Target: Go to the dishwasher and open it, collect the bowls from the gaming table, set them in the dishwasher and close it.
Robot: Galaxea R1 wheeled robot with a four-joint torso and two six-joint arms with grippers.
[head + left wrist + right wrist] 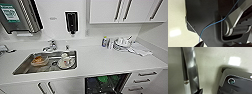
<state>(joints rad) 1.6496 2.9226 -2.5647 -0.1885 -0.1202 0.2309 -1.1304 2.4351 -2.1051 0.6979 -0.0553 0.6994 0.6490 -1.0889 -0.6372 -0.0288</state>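
The dishwasher (107,84) stands open under the white counter, right of the sink. Its dark inside shows at the lower edge of the head view. Green bowls (103,79) lie in its rack, with bluish shapes beside them that are too blurred to name. The gaming table is out of view. A dark tip of my left gripper (199,44) shows over pale floor beside the robot's dark body. A dark tip of my right gripper (199,91) shows next to a brushed steel panel (191,70) seen edge-on; whether this is the dishwasher's door I cannot tell.
A steel sink (46,62) holds a brownish dish and white crockery, with a tap (51,46) behind it. A bottle (104,41) and piled dishes (122,43) sit at the counter's back right. White drawers (145,80) stand right of the dishwasher, cupboard doors left of it. Wall cabinets (125,11) hang above.
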